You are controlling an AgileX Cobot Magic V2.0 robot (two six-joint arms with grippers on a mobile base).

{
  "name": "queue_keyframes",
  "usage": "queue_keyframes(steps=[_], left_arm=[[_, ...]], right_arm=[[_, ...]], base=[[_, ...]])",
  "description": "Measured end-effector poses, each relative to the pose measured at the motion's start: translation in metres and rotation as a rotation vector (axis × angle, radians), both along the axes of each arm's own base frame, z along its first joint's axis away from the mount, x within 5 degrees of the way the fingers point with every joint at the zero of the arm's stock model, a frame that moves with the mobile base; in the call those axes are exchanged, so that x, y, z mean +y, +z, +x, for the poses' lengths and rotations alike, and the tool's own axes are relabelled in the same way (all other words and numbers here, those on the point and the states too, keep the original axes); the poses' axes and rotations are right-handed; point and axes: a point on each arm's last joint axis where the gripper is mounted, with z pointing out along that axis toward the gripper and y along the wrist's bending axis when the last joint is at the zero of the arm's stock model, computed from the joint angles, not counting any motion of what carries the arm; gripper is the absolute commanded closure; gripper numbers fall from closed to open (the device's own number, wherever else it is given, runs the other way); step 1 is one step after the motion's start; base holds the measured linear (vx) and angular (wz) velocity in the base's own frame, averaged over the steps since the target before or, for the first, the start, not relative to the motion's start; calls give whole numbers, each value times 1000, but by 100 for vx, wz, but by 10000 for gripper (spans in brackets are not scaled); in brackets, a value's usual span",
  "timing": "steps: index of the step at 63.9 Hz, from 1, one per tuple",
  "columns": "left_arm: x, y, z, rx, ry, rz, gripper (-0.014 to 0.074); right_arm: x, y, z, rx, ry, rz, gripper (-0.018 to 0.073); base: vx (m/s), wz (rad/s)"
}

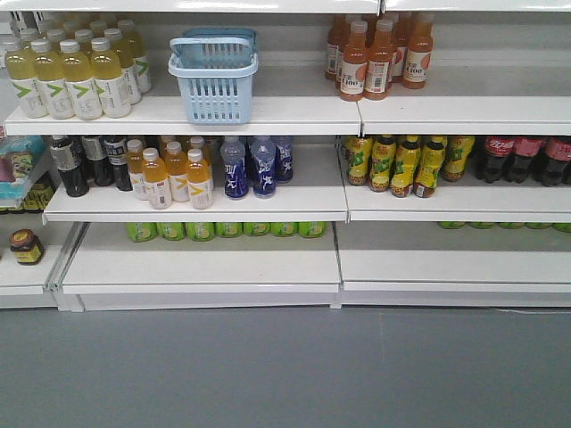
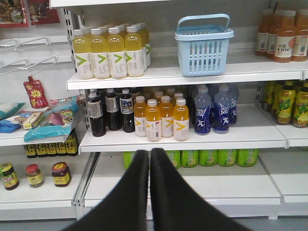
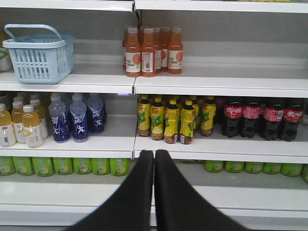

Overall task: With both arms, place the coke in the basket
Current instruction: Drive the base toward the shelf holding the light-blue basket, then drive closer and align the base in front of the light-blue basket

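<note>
Up on an upper shelf (image 1: 294, 111), the basket (image 1: 212, 80) is seen standing upright. It is a light blue plastic box with slotted walls, a rolled rim and thin loop handles raised above it. Through its open top only its own blue inner wall can be made out. Pale yellow drink bottles (image 1: 76, 76) with white caps are ranked on one side of it, and orange juice bottles (image 1: 379, 58) stand on the other, well apart from it.

The coke (image 3: 260, 118) is found on the middle shelf (image 3: 216, 147), one level below the basket and far along from it. It is a row of dark, contoured bottles banded with red labels bearing white script. Yellow bottles (image 3: 173, 120) with green labels are set just beside them. Translucent blue bottles (image 3: 77, 118) are grouped further along the same shelf.

The left hand (image 2: 149, 153) is shown as two smooth black pointed fingers pressed together, clenched on nothing. The right hand (image 3: 154, 153) is closed the same way, with nothing gripped. Both are held in front of the shelving, well apart from coke and basket.
</note>
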Motion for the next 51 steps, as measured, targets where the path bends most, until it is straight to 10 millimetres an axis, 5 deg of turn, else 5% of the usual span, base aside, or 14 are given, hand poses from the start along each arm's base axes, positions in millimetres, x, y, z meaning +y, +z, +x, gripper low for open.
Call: queue_keyframes(steps=[51], left_arm=[[0, 0, 0, 0, 0, 0, 603]], right_arm=[[0, 0, 0, 0, 0, 0, 561]], base=[[15, 0]])
